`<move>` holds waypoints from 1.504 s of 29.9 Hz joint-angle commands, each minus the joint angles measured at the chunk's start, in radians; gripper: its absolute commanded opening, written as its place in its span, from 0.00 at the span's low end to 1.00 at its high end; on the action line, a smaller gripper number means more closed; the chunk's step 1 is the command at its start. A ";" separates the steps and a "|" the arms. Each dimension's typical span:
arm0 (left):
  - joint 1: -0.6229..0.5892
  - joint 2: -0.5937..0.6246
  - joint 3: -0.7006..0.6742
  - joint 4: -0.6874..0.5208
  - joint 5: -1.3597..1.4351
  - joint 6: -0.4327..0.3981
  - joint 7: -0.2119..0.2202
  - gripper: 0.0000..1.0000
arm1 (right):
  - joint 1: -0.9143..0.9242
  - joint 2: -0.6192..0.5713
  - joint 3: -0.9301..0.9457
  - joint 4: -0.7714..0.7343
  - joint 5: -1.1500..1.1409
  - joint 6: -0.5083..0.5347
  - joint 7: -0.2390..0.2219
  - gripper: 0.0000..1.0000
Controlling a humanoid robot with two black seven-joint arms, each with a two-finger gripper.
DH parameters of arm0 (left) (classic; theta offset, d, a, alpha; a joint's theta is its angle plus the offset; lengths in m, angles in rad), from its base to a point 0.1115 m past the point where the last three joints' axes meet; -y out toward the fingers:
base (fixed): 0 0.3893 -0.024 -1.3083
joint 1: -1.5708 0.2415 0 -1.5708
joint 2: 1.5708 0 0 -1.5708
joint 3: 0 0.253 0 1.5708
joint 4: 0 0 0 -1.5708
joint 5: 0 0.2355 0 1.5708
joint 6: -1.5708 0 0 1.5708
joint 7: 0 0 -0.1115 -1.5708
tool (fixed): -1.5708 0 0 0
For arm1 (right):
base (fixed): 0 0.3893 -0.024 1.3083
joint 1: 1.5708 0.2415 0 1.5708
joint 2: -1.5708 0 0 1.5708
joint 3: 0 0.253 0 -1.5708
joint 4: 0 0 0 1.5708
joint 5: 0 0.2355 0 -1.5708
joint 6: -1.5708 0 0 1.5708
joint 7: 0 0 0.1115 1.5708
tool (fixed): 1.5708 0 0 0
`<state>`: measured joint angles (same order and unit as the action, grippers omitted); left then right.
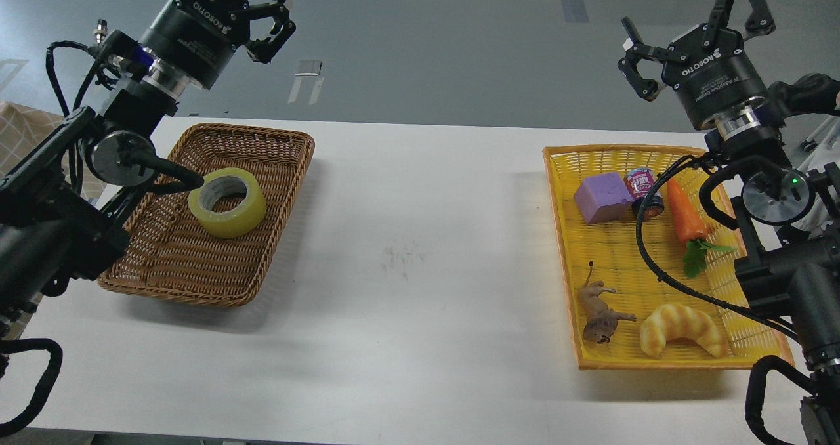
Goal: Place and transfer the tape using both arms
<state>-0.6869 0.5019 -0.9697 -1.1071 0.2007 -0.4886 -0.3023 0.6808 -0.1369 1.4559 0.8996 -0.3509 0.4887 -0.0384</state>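
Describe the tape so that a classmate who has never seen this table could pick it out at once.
Start at the white table and find the brown wicker basket on its left side. The tape lies flat inside it, around the middle. It is the only thing in that basket: a yellowish translucent roll with a grey-white core, unlike the croissant in the yellow basket opposite.

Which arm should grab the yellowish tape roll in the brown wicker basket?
Left. The yellowish tape roll lies in the brown wicker basket on the left arm's side, and the left gripper is open. The right gripper hangs over the far yellow plastic tray.
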 commanded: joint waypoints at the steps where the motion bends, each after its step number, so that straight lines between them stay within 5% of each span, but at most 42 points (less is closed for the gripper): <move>1: 0.024 -0.009 -0.010 -0.025 0.002 0.000 -0.001 0.98 | 0.002 0.000 0.000 0.007 0.000 0.000 0.000 1.00; 45: 0.040 -0.106 -0.004 0.053 0.009 0.000 0.002 0.98 | -0.010 0.042 -0.052 0.013 0.000 0.000 0.000 1.00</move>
<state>-0.6475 0.3973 -0.9713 -1.0540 0.2107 -0.4887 -0.3002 0.6712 -0.0976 1.4039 0.9125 -0.3510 0.4887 -0.0383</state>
